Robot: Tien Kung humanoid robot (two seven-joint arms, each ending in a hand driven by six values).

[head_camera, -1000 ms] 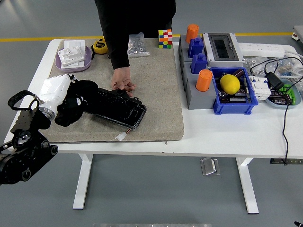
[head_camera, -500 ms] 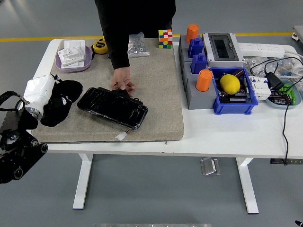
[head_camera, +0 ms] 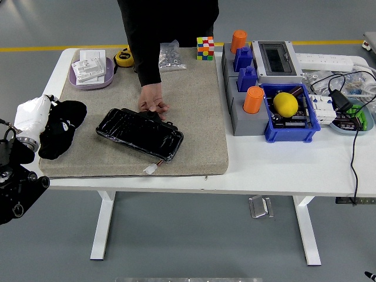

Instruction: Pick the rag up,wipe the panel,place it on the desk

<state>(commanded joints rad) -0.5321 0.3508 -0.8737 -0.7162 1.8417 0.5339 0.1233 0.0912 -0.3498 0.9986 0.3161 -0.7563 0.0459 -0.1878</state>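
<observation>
At the near left corner the left arm comes in low, and its white-cuffed left hand is clamped on the black rag, which lies bunched on the left end of the grey mat, at the table's left edge. The right hand is out of view.

Just right of the rag, apart from it, the black panel lies flat and slanted on the mat, with a small white connector trailing off its near corner. A person stands at the far side; the person's hand presses on the panel's far edge, holding it.

To the right, off the mat, a blue bin holds a yellow ball, with an orange cylinder on grey blocks beside it. Black cables run along the right edge.

Farther back stand a purple dish with white parts, a yellow tape measure, a clear bag, a colour cube, a grey box and a white power strip.
</observation>
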